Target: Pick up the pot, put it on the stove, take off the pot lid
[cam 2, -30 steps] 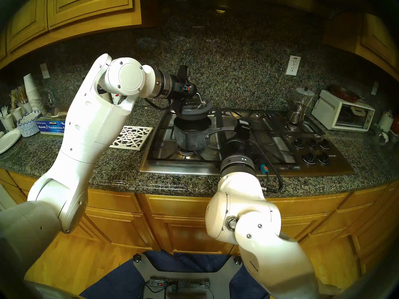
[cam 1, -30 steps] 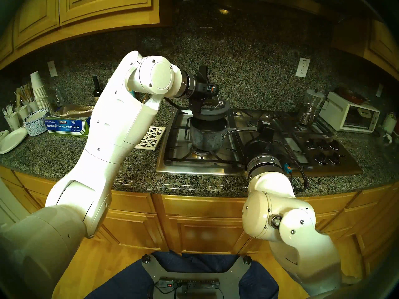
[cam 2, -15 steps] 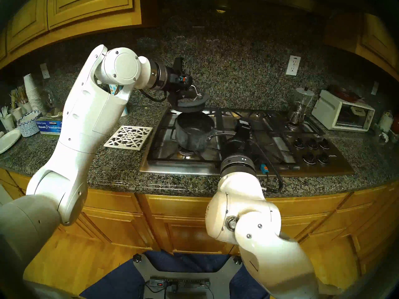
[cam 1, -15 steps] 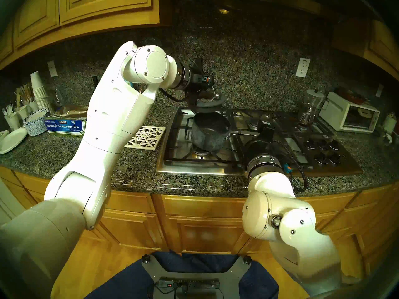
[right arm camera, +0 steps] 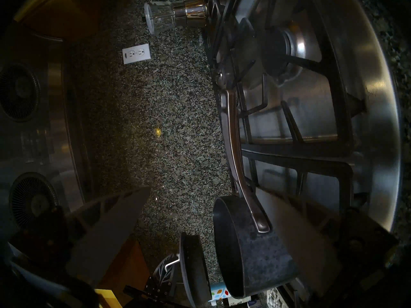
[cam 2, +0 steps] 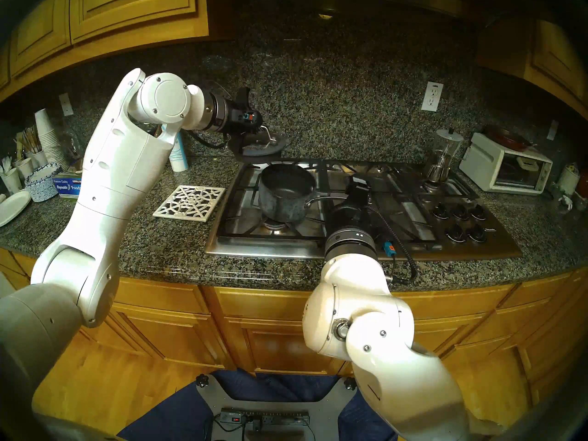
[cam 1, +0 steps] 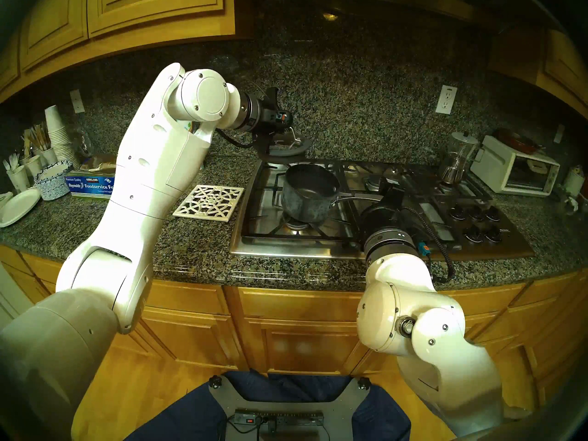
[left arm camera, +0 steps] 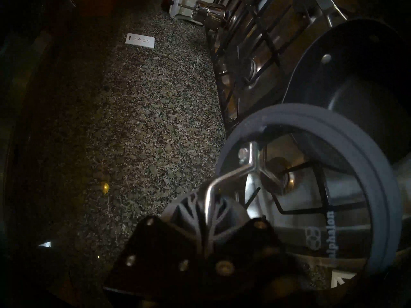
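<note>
Pot stands uncovered on the front-left burner of the stove, upright on the black cast-iron grate. Interior dark and matte; nothing visible inside it. Sides dark grey, mottled and worn. Its slim silver handle points toward the right side of the cooktop, level above the grate.

Pot lid is off the pot, held in the air above the back-left corner of the stove, clear of the pot rim and tilted a little. Thick dark-grey rim, round glass centre; the burner and grate show through the glass in the left wrist view. Arched silver wire loop on top.

Left gripper: fingers closed tight on the lid's loop, one ribbed pad on each side of the wire.

Right gripper: fingers spread wide and empty, one on each side of the pot handle and touching neither it nor the pot. It hovers above the front middle of the stove.

Stove: brushed stainless steel, black knobs grouped at its front-right corner. A glass-and-metal coffee maker stands on the back-right burner; contents cannot be told.

White lattice trivet, square, lies flat on the speckled granite counter just beside the stove's left edge. Paper cups are stacked toward the counter's far left end.
</note>
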Robot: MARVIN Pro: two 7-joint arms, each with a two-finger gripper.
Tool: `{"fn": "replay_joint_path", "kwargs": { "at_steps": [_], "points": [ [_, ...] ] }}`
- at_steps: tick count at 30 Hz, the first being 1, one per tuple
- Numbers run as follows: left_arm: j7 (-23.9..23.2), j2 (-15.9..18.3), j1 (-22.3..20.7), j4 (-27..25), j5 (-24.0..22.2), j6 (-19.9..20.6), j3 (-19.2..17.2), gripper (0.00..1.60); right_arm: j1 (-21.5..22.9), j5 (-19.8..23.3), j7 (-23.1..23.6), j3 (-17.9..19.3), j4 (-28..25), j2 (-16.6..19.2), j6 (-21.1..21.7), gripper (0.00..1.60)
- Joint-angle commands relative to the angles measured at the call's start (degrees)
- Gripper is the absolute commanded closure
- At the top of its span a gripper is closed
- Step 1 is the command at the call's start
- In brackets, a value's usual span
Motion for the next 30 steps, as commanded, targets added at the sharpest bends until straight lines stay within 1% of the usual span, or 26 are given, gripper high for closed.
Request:
{"fn": "replay_joint_path", "kwargs": {
  "at_steps": [1, 18, 24, 30],
  "points": [
    [2.0, 1.2, -2.9, -0.6, 0.1, -1.4, -2.4, 1.6, 1.0, -0.9, 0.8, 0.2, -1.6, 0.0, 0.1, 0.0],
    [3.8, 3.9, 0.0, 1.2, 1.5, -3.5, -4.2, 1.6, 1.0, -1.0, 0.8, 0.2, -1.6, 0.1, 0.1, 0.0],
    [5.2, 4.7, 1.4, 2.9, 2.5, -4.3, -4.7, 1.6, 1.0, -1.0, 0.8, 0.2, -1.6, 0.1, 0.1, 0.0],
    [6.1, 5.2, 1.8, 4.4, 3.4, -4.6, -5.1, 1.6, 1.0, -1.0, 0.8, 0.2, -1.6, 0.1, 0.1, 0.0]
  ]
}}
